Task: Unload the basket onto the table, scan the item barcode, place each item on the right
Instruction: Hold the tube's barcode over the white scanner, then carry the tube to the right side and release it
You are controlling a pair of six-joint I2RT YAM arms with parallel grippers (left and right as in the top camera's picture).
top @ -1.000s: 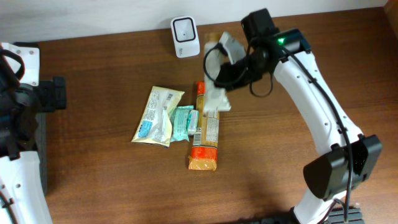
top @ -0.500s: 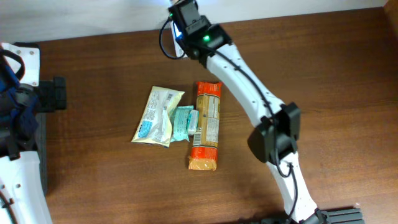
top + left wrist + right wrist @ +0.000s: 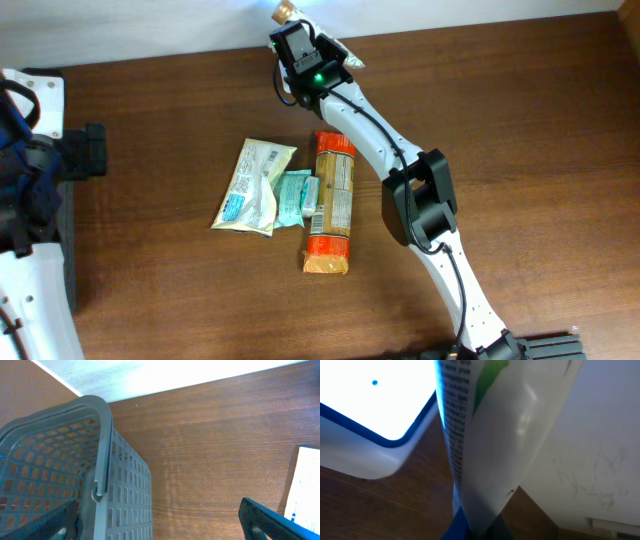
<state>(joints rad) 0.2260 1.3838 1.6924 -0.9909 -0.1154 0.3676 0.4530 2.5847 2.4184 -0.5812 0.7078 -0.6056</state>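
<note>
Packet [image 3: 485, 460] | R fingers [image 3: 459, 527] clamped on it, by lit scanner [image 3: 365, 435] | L fingers [image 3: 265, 517] wide apart, empty

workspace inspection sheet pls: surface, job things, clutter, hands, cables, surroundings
surface: brown wooden table, no spills seen
job's things: white and green packet held close beside the lit scanner
clutter: cream packet, teal packet and orange packet lying side by side mid-table
hands: left hand open, holding nothing; right hand shut on the white and green packet
cables: black cable running along the right arm
surroundings: grey basket in the left wrist view; white surface beyond the table's far edge
</note>
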